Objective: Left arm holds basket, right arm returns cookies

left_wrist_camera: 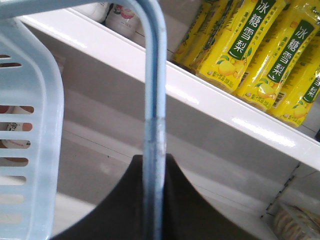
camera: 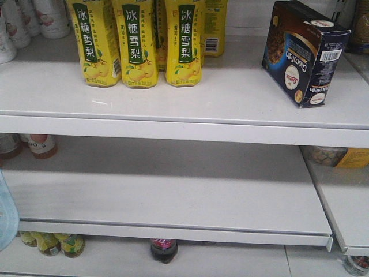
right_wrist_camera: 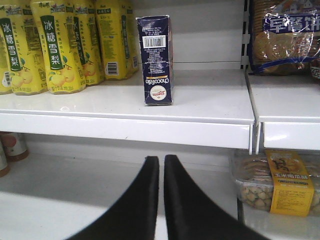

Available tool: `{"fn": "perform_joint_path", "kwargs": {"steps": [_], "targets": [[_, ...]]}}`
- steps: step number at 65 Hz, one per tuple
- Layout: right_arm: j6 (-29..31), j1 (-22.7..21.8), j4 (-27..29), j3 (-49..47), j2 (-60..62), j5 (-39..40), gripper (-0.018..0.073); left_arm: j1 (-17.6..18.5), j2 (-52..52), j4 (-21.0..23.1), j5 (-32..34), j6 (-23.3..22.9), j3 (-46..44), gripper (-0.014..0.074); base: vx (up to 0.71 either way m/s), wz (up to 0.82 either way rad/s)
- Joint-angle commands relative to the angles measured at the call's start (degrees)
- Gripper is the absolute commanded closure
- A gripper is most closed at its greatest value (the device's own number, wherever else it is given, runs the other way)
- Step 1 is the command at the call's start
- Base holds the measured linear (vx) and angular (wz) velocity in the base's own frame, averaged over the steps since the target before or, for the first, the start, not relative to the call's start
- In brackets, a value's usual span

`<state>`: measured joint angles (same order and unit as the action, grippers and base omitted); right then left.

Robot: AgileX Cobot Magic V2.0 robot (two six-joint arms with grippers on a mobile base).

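The cookies [camera: 302, 52] are a dark navy "Chocofelo" box standing upright on the top shelf [camera: 173, 98], right of the yellow cartons, barcode end facing out. In the right wrist view the cookies [right_wrist_camera: 157, 55] stand alone on the shelf, well above and beyond my right gripper [right_wrist_camera: 161, 162]. Its black fingers are nearly together with nothing between them. My left gripper [left_wrist_camera: 154, 162] is shut on the flat blue handle [left_wrist_camera: 155, 100] of the light blue basket [left_wrist_camera: 30, 150]. A sliver of the basket [camera: 6, 213] shows at the left edge of the front view.
Yellow drink cartons [camera: 138, 40] fill the top shelf's left half, with white bottles [camera: 34, 17] to their left. A biscuit bag [right_wrist_camera: 282, 35] and a snack tub [right_wrist_camera: 275, 185] sit on the neighbouring shelf unit to the right. Bottles [camera: 164, 249] stand on the bottom level.
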<state>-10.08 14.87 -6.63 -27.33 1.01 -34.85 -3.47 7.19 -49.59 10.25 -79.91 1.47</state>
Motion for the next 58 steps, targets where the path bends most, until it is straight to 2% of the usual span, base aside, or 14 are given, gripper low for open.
{"fn": "perform_joint_path", "kwargs": {"steps": [1,14,20,25,32,38,49,50,58], "targets": [[0.2,-0.1,-0.6,-1.3,0.2,4.1,0.0565,0.0,0.5,0.1,4.0,0.6,-1.6,0.0599,0.00,0.00],[0.2,-0.1,-0.6,-1.3,0.2,4.1,0.0565,0.0,0.5,0.4,3.4,1.3,-1.6,0.0599,0.00,0.00],[0.2,-0.1,-0.6,-1.3,0.2,4.1,0.0565,0.0,0.5,5.2,1.5,6.0,-1.6,0.0599,0.00,0.00],[0.2,-0.1,-0.6,-1.3,0.2,4.1,0.0565,0.0,0.5,12.7,0.9,14.1,-1.6,0.0599,0.00,0.00],[0.2,-0.1,-0.6,-1.3,0.2,4.1,0.0565,0.0,0.5,22.8,0.9,28.4,-1.6,0.0599,0.00,0.00],[0.2,-0.1,-0.6,-1.3,0.2,4.1,0.0565,0.0,0.5,29.8,0.9,38.5,-1.6,0.0599,0.00,0.00],[0.2,-0.1,-0.6,-1.3,0.2,4.1,0.0565,0.2,0.5,38.8,1.0,56.0,-1.6,0.0599,0.00,0.00],[0.2,-0.1,-0.6,-1.3,0.2,4.1,0.0565,0.5,0.5,40.2,1.0,58.8,-1.6,0.0599,0.00,0.00],[0.2,-0.1,-0.6,-1.3,0.2,4.1,0.0565,1.9,0.5,46.1,0.9,69.3,-1.4,0.0599,0.00,0.00]]}}
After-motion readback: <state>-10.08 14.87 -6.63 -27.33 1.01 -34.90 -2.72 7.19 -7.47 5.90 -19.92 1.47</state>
